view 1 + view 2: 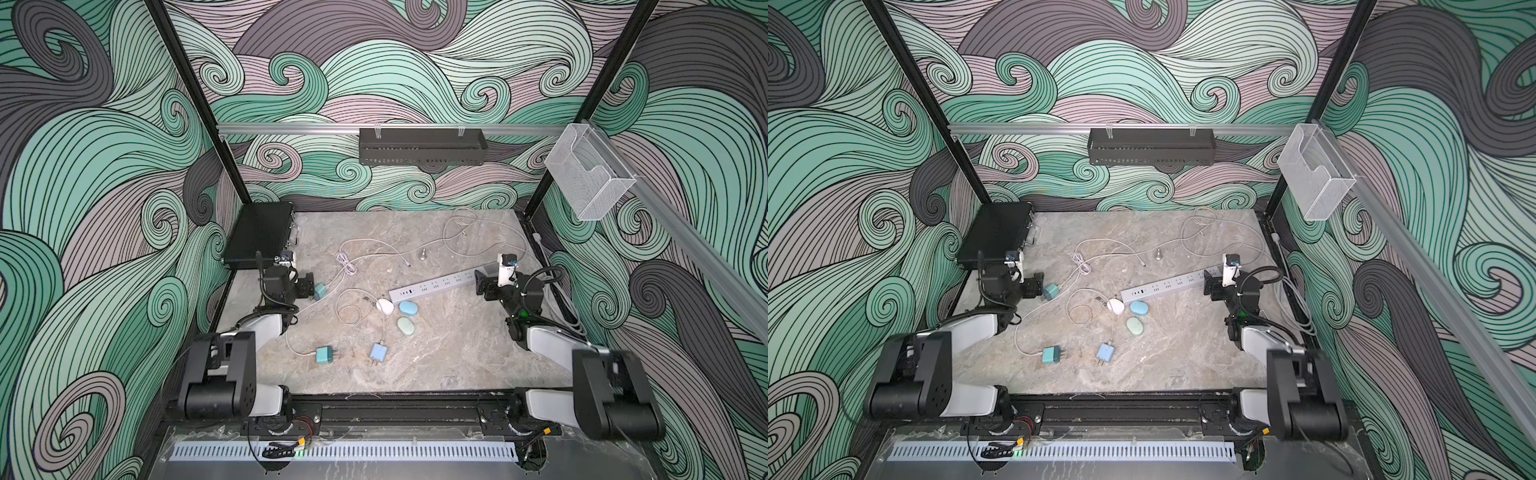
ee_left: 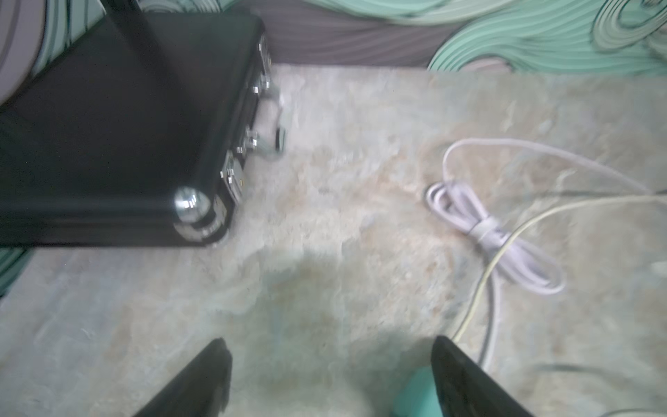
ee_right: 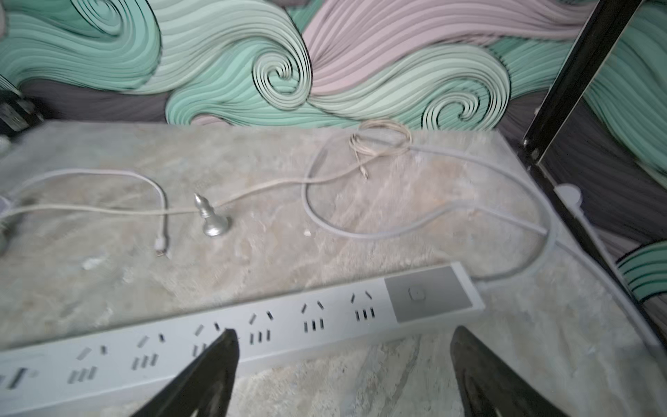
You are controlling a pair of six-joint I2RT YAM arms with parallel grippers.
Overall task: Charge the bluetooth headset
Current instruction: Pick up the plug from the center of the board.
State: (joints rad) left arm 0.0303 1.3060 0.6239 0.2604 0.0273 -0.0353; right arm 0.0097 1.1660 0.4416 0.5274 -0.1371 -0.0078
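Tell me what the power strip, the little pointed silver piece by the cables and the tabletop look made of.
The power strip looks like matte white plastic, smooth with evenly moulded socket slots. The pointed piece is probably metal: silvery, with bright highlights on its flared base. The tabletop has a stone look with grey-beige veining; real stone or printed laminate cannot be told.

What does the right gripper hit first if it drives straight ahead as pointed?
Likely the power strip, near its switch end: it lies across the path just ahead of the open right gripper. Depth is unclear.
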